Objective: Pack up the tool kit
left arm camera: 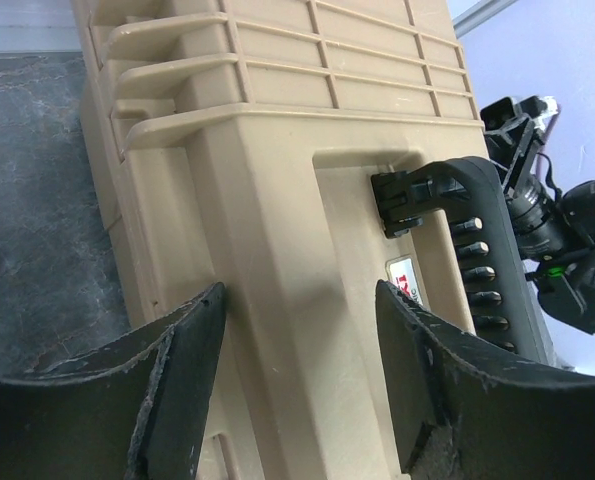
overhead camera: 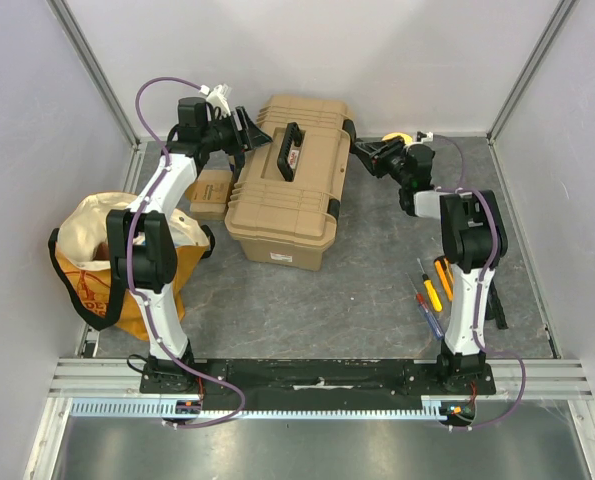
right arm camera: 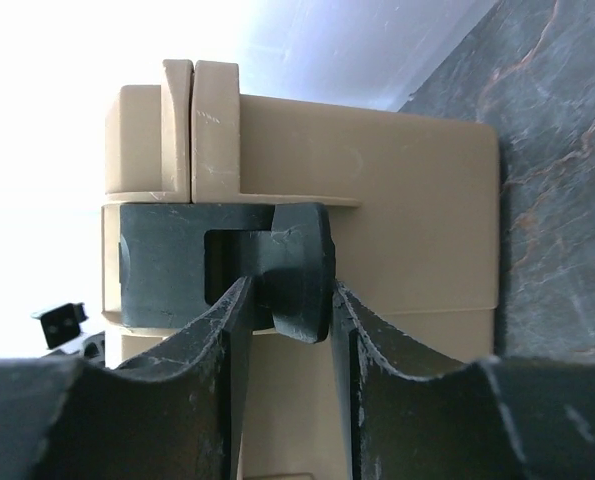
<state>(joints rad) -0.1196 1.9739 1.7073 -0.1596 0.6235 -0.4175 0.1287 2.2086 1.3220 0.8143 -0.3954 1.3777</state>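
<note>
The tan toolbox (overhead camera: 287, 205) stands closed and lid up, its black handle (overhead camera: 290, 150) standing raised from the top and a black latch (right arm camera: 292, 270) on its right end. Well to its right and nearer lie small screwdrivers (overhead camera: 432, 293), handles yellow, orange and blue, roughly parallel.

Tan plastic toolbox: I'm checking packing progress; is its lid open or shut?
Shut: the tan plastic toolbox has its lid down flat.

The left gripper (left arm camera: 299, 300) holds its jaws wide apart over the ribbed lid of the tan toolbox (left arm camera: 277, 180), with the black handle (left arm camera: 492, 270) to the right and the dark worktop (left arm camera: 37, 200) to the left.
</note>
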